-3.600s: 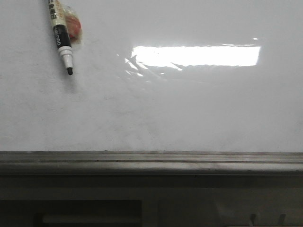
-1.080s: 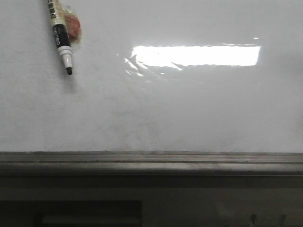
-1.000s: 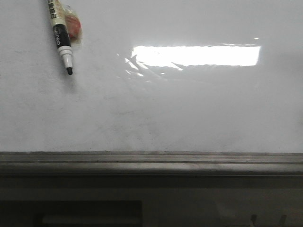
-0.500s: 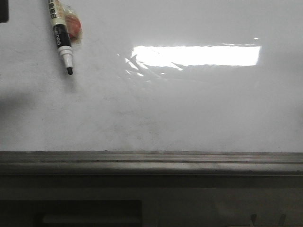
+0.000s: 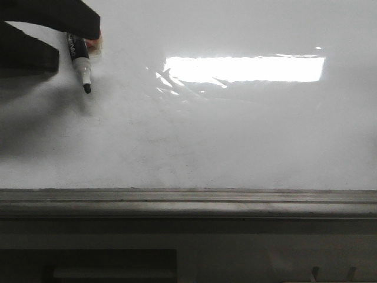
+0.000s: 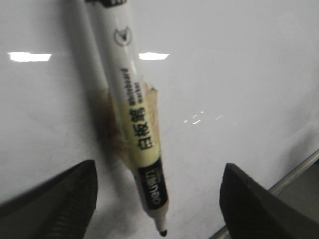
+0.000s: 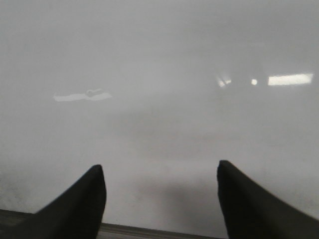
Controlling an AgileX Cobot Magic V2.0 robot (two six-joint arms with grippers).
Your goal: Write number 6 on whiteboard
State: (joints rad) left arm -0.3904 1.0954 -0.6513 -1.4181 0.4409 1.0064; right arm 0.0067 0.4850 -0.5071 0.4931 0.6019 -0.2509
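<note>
Front view: whiteboard [image 5: 235, 135] fills the upper two thirds of the frame, glossy, faintly smudged, with a bright rectangular glare [image 5: 244, 69] right of centre. Grey metal bottom rail [image 5: 188, 203] runs the full width beneath it. No marker line visible anywhere on the board — the number 6 is not yet drawn.

Marker [image 5: 80, 62] sits at the board's upper left, tilted, black tip pointing down and slightly right. A dark arm mass [image 5: 41, 26] covers its upper barrel from the top-left corner, casting a broad shadow over the left part of the board. Something reddish [image 5: 94, 42] peeks out just beside the barrel.

Left wrist view: left gripper [image 6: 158, 199] spread wide, one finger either side of the marker [image 6: 137, 124], neither touching it. Barrel is white with a yellowish label and black printing, black band near the tip; brownish tape-like material [image 6: 112, 124] clings around its middle against the board. Rail edge shows past one finger.

Right wrist view: right gripper [image 7: 162, 199] also parted, nothing between its fingers, facing bare whiteboard [image 7: 159, 74] — hazy, only dim reflections. Not seen in the front view.
</note>
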